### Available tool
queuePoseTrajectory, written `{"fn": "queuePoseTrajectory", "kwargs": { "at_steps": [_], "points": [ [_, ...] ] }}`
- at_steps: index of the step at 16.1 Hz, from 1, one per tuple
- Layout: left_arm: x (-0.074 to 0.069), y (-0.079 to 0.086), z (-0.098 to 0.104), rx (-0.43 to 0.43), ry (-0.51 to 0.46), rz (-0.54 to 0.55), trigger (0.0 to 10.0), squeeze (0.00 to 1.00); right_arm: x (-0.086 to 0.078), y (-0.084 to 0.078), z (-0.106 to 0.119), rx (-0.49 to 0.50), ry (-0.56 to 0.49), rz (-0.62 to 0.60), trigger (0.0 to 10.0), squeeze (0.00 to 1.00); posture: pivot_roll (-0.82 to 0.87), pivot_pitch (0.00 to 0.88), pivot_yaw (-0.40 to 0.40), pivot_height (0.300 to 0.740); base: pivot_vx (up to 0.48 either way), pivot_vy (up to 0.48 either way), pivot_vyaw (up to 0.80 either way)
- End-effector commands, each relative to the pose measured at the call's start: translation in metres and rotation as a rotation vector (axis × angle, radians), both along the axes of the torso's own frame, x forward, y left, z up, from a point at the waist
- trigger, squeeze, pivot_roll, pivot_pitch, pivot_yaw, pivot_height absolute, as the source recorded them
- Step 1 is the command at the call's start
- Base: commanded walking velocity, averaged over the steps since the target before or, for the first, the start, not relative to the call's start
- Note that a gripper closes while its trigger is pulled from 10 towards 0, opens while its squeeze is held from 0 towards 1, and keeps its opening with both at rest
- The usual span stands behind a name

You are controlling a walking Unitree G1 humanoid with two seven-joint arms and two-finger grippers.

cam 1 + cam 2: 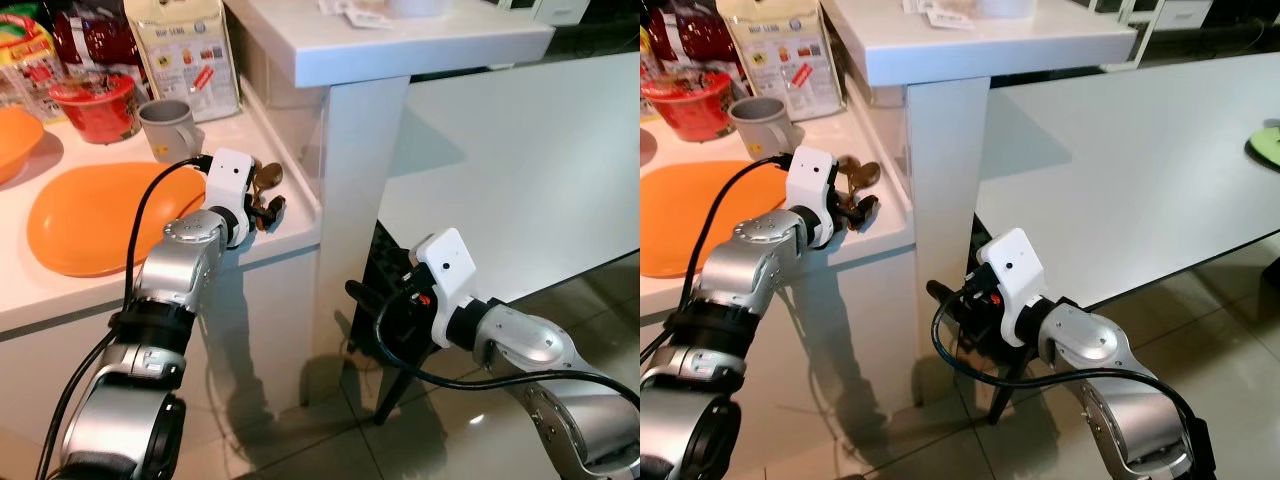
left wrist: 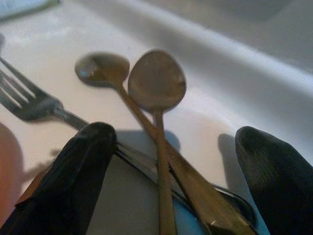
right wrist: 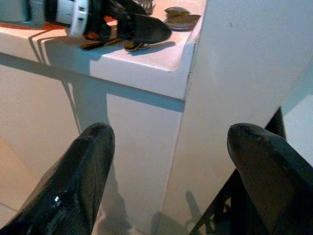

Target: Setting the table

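Note:
Two brownish metal spoons (image 2: 156, 81) and a fork (image 2: 24, 100) lie at the right end of the white counter (image 1: 293, 222), next to the wall of a raised shelf. My left gripper (image 2: 176, 147) hovers open just over their handles, one finger on each side; from the head it sits at the counter's front edge (image 1: 265, 205). An orange plate (image 1: 90, 215) lies on the counter to its left. My right gripper (image 3: 168, 142) stands open low down, in front of the white pillar (image 1: 355, 200) and below the counter edge, holding nothing.
A grey mug (image 1: 168, 128), a red bowl (image 1: 95, 105), an orange bowl (image 1: 15, 140) and food packets (image 1: 185, 50) stand at the counter's back. A large white table (image 1: 520, 170) spreads to the right, with a green plate (image 1: 1268, 145) about midway between its near and far edges. A dark frame (image 1: 385, 260) stands under it.

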State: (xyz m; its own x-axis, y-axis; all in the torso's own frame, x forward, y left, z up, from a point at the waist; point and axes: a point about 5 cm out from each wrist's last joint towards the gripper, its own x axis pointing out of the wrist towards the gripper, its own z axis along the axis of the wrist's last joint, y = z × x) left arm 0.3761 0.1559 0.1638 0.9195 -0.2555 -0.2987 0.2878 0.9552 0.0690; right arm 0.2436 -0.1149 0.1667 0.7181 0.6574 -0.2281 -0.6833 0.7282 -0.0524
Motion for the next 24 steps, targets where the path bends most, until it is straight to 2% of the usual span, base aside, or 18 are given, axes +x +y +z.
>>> {"fn": "queuePoseTrajectory", "kwargs": {
  "at_steps": [1, 2, 4, 5, 6, 8, 9, 10, 12, 15, 16, 20, 24],
  "points": [
    [0.005, -0.001, 0.003, -0.022, 0.000, 0.013, 9.8, 0.00, -0.001, 0.001, 0.005, -0.003, -0.007, 0.022, 10.0, 0.00, -0.03, 0.013, -0.031, 0.740, 0.000, 0.000, 0.00],
    [0.006, 0.000, 0.002, -0.026, 0.004, 0.022, 9.9, 0.00, -0.001, 0.001, 0.005, -0.003, -0.006, 0.025, 10.0, 0.00, -0.03, 0.014, -0.030, 0.740, 0.000, 0.000, 0.00],
    [0.009, 0.004, -0.001, -0.031, 0.031, 0.056, 9.3, 0.00, -0.002, 0.001, 0.005, -0.006, 0.000, 0.037, 10.0, 0.00, -0.03, 0.014, -0.031, 0.740, 0.000, 0.000, 0.00],
    [0.009, 0.005, -0.003, -0.033, 0.046, 0.067, 7.8, 0.00, -0.002, 0.001, 0.005, -0.008, 0.002, 0.042, 10.0, 0.00, -0.03, 0.016, -0.032, 0.740, 0.000, 0.000, 0.00],
    [0.010, 0.006, -0.005, -0.034, 0.060, 0.075, 5.5, 0.00, -0.002, 0.001, 0.004, -0.011, 0.005, 0.045, 10.0, 0.00, -0.03, 0.016, -0.033, 0.740, 0.000, 0.000, 0.00],
    [0.010, 0.007, -0.010, -0.021, 0.081, 0.080, 3.6, 0.00, -0.003, 0.001, 0.004, -0.017, 0.010, 0.054, 10.0, 0.00, -0.03, 0.017, -0.036, 0.740, 0.000, 0.000, 0.00],
    [0.010, 0.008, -0.011, -0.010, 0.084, 0.080, 2.3, 0.00, -0.003, 0.001, 0.004, -0.021, 0.011, 0.059, 10.0, 0.00, -0.03, 0.016, -0.037, 0.740, 0.000, 0.000, 0.00],
    [0.011, 0.008, -0.011, 0.014, 0.083, 0.077, 0.4, 0.00, -0.003, 0.001, 0.004, -0.024, 0.013, 0.062, 10.0, 0.00, -0.03, 0.016, -0.037, 0.740, 0.000, 0.000, 0.00],
    [0.010, 0.009, -0.013, 0.058, 0.086, 0.072, 0.0, 0.00, -0.004, 0.001, 0.004, -0.029, 0.014, 0.069, 10.0, 0.00, -0.03, 0.015, -0.039, 0.740, 0.000, 0.000, 0.00],
    [0.010, 0.007, -0.014, 0.253, 0.053, -0.003, 0.0, 0.00, -0.004, 0.001, 0.003, -0.046, 0.014, 0.083, 10.0, 0.00, -0.04, 0.011, -0.040, 0.740, 0.000, 0.000, 0.00],
    [0.010, 0.005, -0.015, 0.277, 0.050, -0.023, 0.0, 0.00, -0.005, 0.001, 0.002, -0.048, 0.014, 0.085, 10.0, 0.00, -0.04, 0.010, -0.040, 0.740, 0.000, 0.000, 0.00],
    [0.010, 0.004, -0.016, 0.298, 0.052, -0.038, 0.0, 0.00, -0.005, 0.001, 0.002, -0.056, 0.014, 0.091, 10.0, 0.00, -0.04, 0.004, -0.039, 0.740, 0.000, 0.000, 0.00],
    [0.008, 0.001, -0.021, 0.211, 0.103, -0.055, 0.0, 0.00, -0.006, 0.000, 0.001, -0.057, 0.021, 0.095, 10.0, 0.00, -0.04, 0.003, -0.037, 0.740, 0.000, 0.000, 0.00]
  ]
}}
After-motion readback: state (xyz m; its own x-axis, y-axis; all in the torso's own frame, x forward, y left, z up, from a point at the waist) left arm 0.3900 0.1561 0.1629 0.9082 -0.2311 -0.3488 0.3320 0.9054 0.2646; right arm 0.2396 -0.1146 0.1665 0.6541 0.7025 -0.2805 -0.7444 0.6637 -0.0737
